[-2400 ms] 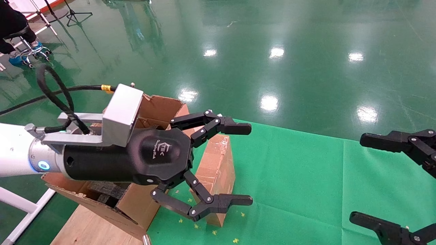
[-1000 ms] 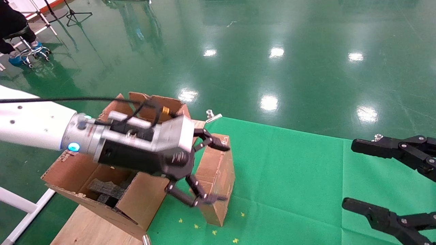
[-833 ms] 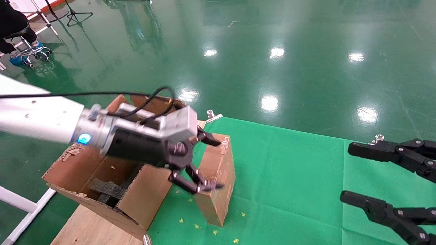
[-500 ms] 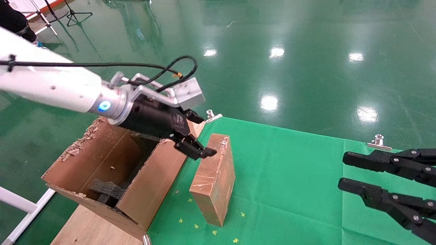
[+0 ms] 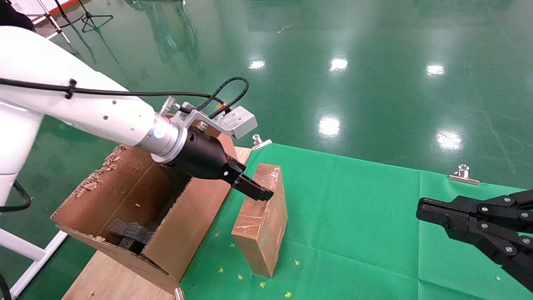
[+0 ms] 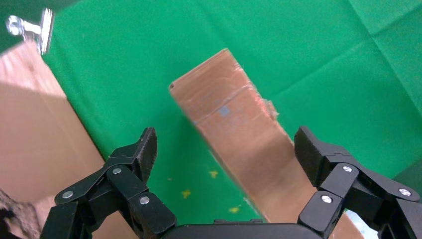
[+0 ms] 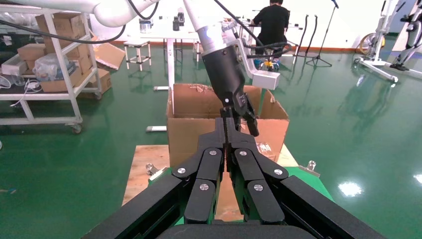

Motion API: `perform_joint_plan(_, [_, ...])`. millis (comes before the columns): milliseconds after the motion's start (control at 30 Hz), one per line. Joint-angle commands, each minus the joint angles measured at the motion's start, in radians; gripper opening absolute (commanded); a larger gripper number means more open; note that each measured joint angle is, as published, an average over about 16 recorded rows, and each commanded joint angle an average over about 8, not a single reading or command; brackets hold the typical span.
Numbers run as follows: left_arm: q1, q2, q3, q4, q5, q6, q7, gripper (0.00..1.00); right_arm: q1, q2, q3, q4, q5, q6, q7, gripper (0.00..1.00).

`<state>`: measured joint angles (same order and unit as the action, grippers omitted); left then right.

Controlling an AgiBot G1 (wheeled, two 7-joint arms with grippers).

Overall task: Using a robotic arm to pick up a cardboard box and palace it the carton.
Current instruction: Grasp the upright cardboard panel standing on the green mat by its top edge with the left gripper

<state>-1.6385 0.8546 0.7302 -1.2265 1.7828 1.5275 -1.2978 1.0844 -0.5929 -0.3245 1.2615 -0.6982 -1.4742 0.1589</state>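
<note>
Left gripper [image 5: 260, 192]: hovering at frame centre above the small box [image 5: 261, 221], fingers spread wide, gripping nothing.
Small box: standing on green cloth [image 5: 366, 233], beside carton [image 5: 125, 208].
Right gripper [image 5: 424, 208]: waiting lower right, fingers pressed together, empty.

floor [image 5: 374, 50]: glossy green, light glare | white shelving rack [image 7: 45, 74] | white table [image 7: 164, 37]

Robotic arm [image 5: 83, 108]: glossy white shell, small dark screw holes, black cable tied along it. Silver wrist collar with blue light ring. Silver angled camera bracket [image 5: 233, 121], looped black cable with a yellow tag. Left gripper [image 6: 226, 164]: black body, black linked fingers, silver rivets. Right gripper [image 5: 420, 208]: all black, same riveted links.
</note>
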Motion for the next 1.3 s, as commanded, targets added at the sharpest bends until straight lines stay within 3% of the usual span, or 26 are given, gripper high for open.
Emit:
perform_joint_plan(33, [0.005, 0.007, 0.005, 0.008, 0.007, -0.004, -0.034, 1.00, 0.000, 0.000, 0.000, 0.000, 0.000, 0.000, 0.000, 0.00])
perform_joint_plan(433, [0.014, 0.047, 0.009, 0.114, 0.025, -0.046, -0.084, 1.00, 0.000, 0.000, 0.000, 0.000, 0.000, 0.000, 0.000, 0.03])
perform_joint_plan(633, [0.024, 0.045, 0.004, 0.122, 0.024, -0.064, -0.083, 1.00, 0.000, 0.000, 0.000, 0.000, 0.000, 0.000, 0.000, 0.75])
perform_joint_plan(667, [0.025, 0.045, 0.005, 0.122, 0.025, -0.065, -0.082, 0.97, 0.000, 0.000, 0.000, 0.000, 0.000, 0.000, 0.000, 0.87])
perform_joint_plan(700, [0.025, 0.045, 0.005, 0.122, 0.026, -0.066, -0.082, 0.84, 0.000, 0.000, 0.000, 0.000, 0.000, 0.000, 0.000, 0.97])
perform_joint_plan(733, [0.026, 0.045, 0.005, 0.122, 0.026, -0.066, -0.082, 0.72, 0.000, 0.000, 0.000, 0.000, 0.000, 0.000, 0.000, 1.00])
perform_joint_plan(933, [0.026, 0.045, 0.005, 0.121, 0.027, -0.067, -0.081, 0.00, 0.000, 0.000, 0.000, 0.000, 0.000, 0.000, 0.000, 1.00])
perform_joint_plan(1300, [0.026, 0.044, 0.004, 0.120, 0.025, -0.066, -0.082, 0.00, 0.000, 0.000, 0.000, 0.000, 0.000, 0.000, 0.000, 1.00])
